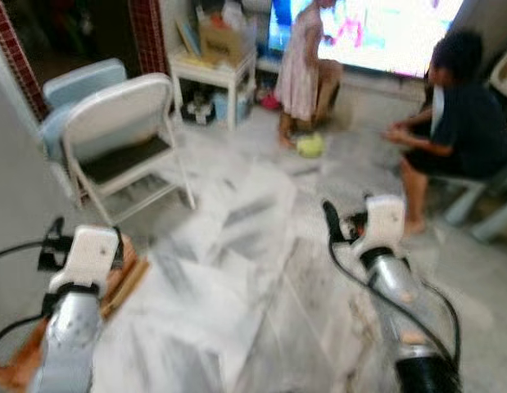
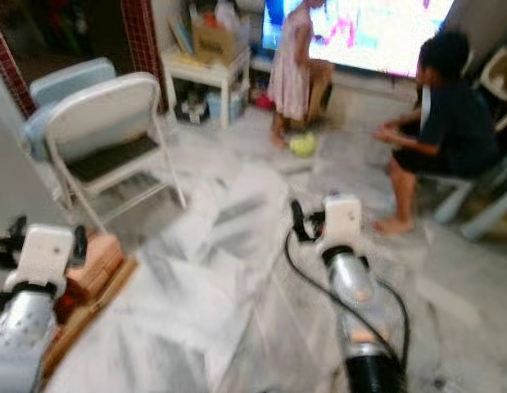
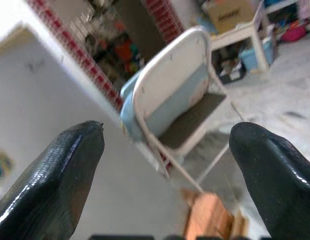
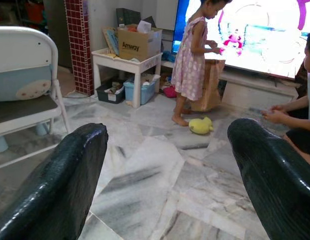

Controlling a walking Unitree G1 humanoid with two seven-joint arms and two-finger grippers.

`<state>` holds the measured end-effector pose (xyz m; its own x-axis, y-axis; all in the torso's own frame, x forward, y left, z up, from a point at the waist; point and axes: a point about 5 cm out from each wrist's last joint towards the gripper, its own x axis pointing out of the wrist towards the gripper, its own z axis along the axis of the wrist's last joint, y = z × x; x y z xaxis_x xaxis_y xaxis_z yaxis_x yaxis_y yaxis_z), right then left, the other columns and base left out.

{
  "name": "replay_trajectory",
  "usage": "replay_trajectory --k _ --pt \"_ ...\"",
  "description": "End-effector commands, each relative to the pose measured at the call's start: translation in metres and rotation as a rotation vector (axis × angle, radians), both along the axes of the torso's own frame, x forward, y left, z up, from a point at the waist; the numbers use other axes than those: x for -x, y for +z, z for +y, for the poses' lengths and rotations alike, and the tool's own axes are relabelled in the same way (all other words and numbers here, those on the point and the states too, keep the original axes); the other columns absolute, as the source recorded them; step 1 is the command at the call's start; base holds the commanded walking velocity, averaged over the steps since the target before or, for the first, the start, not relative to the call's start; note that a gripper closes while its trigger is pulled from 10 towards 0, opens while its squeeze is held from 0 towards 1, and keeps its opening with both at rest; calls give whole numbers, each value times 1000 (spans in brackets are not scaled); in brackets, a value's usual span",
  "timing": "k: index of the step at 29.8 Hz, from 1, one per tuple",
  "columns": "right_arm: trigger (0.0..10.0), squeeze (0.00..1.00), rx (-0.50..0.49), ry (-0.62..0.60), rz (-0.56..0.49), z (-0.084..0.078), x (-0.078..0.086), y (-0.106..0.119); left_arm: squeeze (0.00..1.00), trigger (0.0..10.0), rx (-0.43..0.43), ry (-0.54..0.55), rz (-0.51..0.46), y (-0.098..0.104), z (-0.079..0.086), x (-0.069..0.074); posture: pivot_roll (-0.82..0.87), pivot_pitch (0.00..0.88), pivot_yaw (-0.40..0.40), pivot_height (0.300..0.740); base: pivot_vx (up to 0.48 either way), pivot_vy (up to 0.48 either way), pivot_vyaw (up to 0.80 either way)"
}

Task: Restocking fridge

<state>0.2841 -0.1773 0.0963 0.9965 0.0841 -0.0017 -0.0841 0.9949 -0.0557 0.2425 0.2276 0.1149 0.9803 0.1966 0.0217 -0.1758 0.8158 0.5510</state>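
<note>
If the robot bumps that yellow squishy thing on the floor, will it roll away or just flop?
The yellow toy looks soft and lumpy, so it would probably flop or slide a little on the smooth marble floor rather than roll far. It seems small and likely light, so a nudge should move it easily. It lies by the standing person's feet, so pushing there needs care.

i see a white folding chair (image 1: pixel 122 139) on marble floor (image 1: pixel 237 246), a cardboard box (image 4: pixel 139 44) on a white side table (image 4: pixel 125 62), a yellow toy (image 4: pixel 201 125) beside a standing child (image 4: pixel 192 55), a seated person (image 1: pixel 458 123), and a lit screen (image 4: pixel 265 30).
</note>
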Motion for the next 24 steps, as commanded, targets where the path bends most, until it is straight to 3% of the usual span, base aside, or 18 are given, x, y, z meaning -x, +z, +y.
replay_trajectory --k 1,6,11,15,24 --pt "10000 0 7 -7 -18 2 5 3 0 10000 -21 -37 48 -9 -1 -1 71 21 39 740 0 0 0" --pt "10000 0 12 -67 14 -9 18 -6 0 10000 -12 -69 55 -8 -2 -13 46 26 38 740 0 0 113" --pt "10000 0 5 -51 15 1 19 -6 0 10000 -8 -52 40 -6 4 -15 39 15 31 740 0 0 614" --pt "10000 0 39 -10 2 9 15 -4 0 10000 40 -62 39 -11 0 -13 49 20 9 740 0 0 131" --pt "10000 0 24 -9 83 -3 22 -15 0 10000 124 -30 70 -26 -10 9 26 20 -46 740 0 0 0"
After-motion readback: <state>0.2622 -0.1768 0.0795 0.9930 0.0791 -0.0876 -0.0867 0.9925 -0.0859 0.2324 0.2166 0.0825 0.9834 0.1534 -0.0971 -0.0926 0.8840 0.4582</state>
